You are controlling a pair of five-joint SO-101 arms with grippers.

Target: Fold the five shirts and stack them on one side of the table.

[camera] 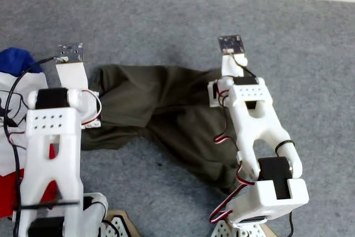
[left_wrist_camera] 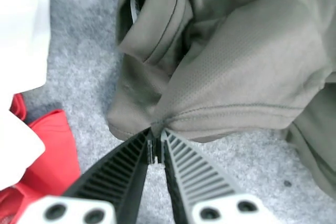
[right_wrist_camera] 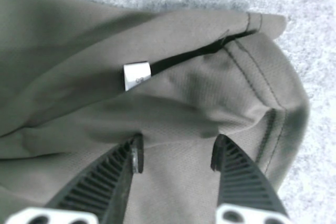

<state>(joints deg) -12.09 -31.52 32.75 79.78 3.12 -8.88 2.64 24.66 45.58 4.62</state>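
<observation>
— Where the grey counter (camera: 310,54) lies bare on its right side, what covers the middle?
— The olive shirt (camera: 161,104), crumpled between the two arms, one end toward the counter's left edge.
— And at that edge?
— A white cloth (camera: 22,84), a red cloth (camera: 6,195) and a blue cloth (camera: 16,59).
— The tools?
— The left tool (left_wrist_camera: 156,148) is pinched tight on a fold at the shirt's edge. The right tool (right_wrist_camera: 177,153) stands apart, fabric beneath its tips, near a white tag (right_wrist_camera: 136,76).
</observation>
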